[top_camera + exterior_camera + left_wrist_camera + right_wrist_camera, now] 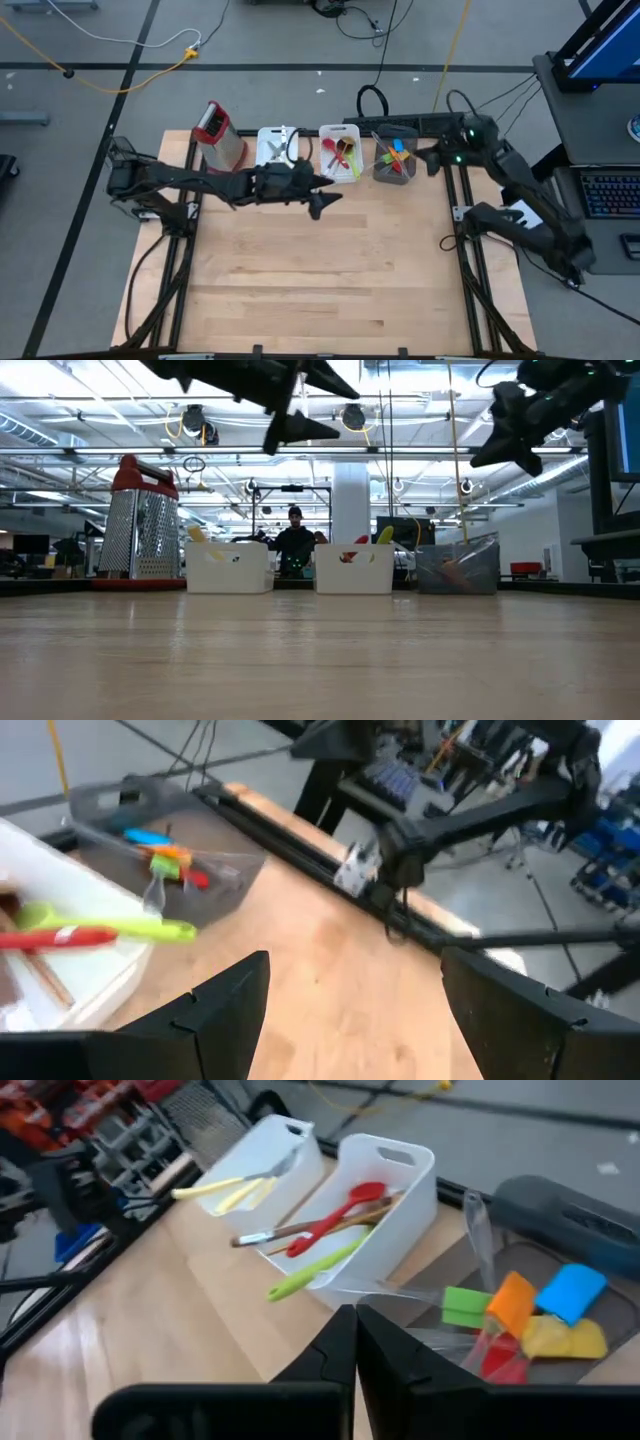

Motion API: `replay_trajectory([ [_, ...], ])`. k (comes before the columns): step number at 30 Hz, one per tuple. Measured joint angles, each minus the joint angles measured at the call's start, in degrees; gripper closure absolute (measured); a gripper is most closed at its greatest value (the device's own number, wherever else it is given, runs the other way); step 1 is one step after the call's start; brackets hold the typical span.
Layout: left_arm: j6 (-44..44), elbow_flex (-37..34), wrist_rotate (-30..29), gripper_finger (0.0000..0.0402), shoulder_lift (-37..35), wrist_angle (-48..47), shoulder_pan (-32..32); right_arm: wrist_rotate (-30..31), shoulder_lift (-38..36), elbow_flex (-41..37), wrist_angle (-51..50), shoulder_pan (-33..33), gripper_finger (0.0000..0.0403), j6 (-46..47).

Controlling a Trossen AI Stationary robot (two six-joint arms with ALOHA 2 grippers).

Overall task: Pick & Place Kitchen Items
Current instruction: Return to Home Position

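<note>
Spatulas (398, 154) in green, orange and blue sit in the grey cup (381, 172), the container farthest from the box grater (218, 135) in the high view. The right gripper (425, 160) is just beyond it and the left gripper (322, 205) is nearer the grater. Low view: both hang above the table (320, 660). Left wrist view: fingers spread wide, empty. Right wrist view: fingers pressed together, holding nothing.

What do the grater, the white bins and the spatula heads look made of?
Grater: metal, shiny and perforated, with reflections on its faces. Its red top looks plastic.
White bins: probably moulded plastic, with smooth opaque walls, rounded corners and a cut-out handle.
Spatula heads: likely silicone or soft plastic, in matte, saturated colours. Which of the two can't be told.
</note>
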Motion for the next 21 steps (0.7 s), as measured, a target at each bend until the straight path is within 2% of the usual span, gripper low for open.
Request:
replay_trajectory([
  [6,0.04,-3.63,-2.0,0.0103,-2.76,-0.45,-1.12,0.15,-10.11,-7.69,3.59,3.59,0.0402,-1.11],
  [12,-10.92,-3.78,-1.97,0.0103,-2.76,1.66,-1.27,0.15,-16.62,-12.41,3.68,6.27,0.0402,-2.66],
  [17,-6.08,-3.8,-0.73,0.0103,-2.77,7.24,-2.83,0.43,-19.99,-13.33,3.54,8.18,0.0402,-2.61],
  [21,-2.31,-3.73,1.1,0.0103,-3.79,10.3,-4.25,5.64,-22.01,-13.36,2.53,11.04,0.0402,-2.0],
])
